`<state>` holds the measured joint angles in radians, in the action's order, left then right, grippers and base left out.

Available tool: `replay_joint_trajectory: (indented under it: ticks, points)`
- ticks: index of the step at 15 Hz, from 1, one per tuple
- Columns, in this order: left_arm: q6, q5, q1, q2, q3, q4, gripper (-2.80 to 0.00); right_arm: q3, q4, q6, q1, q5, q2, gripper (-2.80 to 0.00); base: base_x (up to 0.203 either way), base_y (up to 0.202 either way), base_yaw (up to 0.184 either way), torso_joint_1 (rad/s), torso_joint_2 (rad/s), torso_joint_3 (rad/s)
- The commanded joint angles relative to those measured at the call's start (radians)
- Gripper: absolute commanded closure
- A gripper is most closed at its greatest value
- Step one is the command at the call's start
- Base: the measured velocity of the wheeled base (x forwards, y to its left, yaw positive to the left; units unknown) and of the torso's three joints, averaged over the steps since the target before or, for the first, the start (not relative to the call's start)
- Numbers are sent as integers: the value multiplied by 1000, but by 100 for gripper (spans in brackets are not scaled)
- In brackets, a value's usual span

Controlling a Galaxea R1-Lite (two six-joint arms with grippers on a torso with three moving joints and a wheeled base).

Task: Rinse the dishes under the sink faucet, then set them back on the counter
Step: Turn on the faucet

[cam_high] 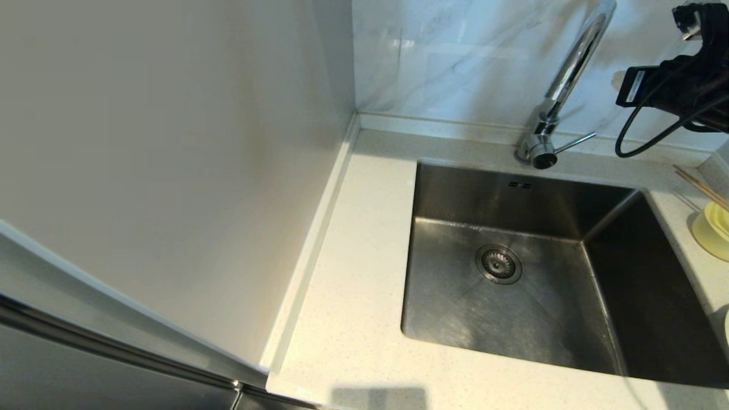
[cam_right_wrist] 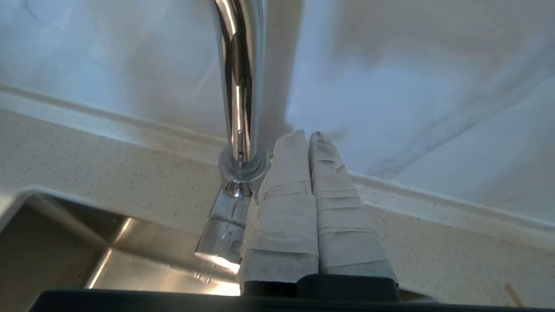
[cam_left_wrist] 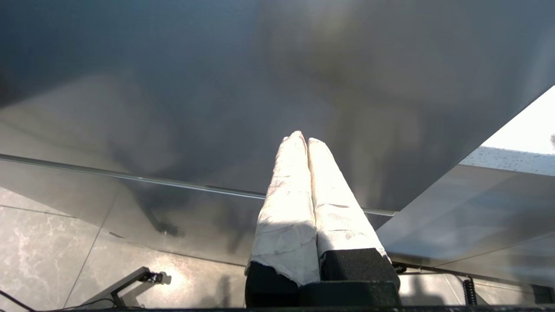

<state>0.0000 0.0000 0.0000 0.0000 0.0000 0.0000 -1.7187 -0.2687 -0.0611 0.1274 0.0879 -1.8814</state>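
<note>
Stainless-steel basin point(cam_high: 512, 273) fills the lower right of the head view, its round drain strainer point(cam_high: 499, 263) on the floor. Off-white speckled counter point(cam_high: 364, 256) frames it on the near, left and far sides. At about three o'clock from the strainer, on the counter strip right of the basin, sits the pale-yellow bowl point(cam_high: 713, 229), partly cut off by the frame edge, with the light-wood chopsticks point(cam_high: 701, 188) lying just beyond it. Farther back, at about one o'clock from the strainer, the chrome faucet point(cam_high: 564, 85) rises from its base on the rear counter strip, its thin lever point(cam_high: 575, 142) pointing toward three o'clock. The right gripper point(cam_right_wrist: 305, 136), tape-wrapped fingers point(cam_right_wrist: 284, 208) pressed together and holding nothing, hangs in the air to the right of the faucet, above its lever, with a clear gap between them. The grey-veined marble wall point(cam_high: 455, 57) stands behind. The left gripper point(cam_left_wrist: 303, 138), fingers likewise together and empty, is parked low beside a dark cabinet front point(cam_left_wrist: 217, 86).
</note>
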Motion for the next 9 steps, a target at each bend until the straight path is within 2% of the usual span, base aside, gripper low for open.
replay_joint_trajectory:
  ticks: [1, 9]
  points:
    - [-2, 0, 0, 0, 0, 0, 0, -6, -1, -2, 0, 0, -17, 0, 0, 0, 0, 0, 0, 0]
    - [-2, 0, 0, 0, 0, 0, 0, 55, -1, 5, -3, -1, -76, 0, 0, 0, 0, 0, 0, 0]
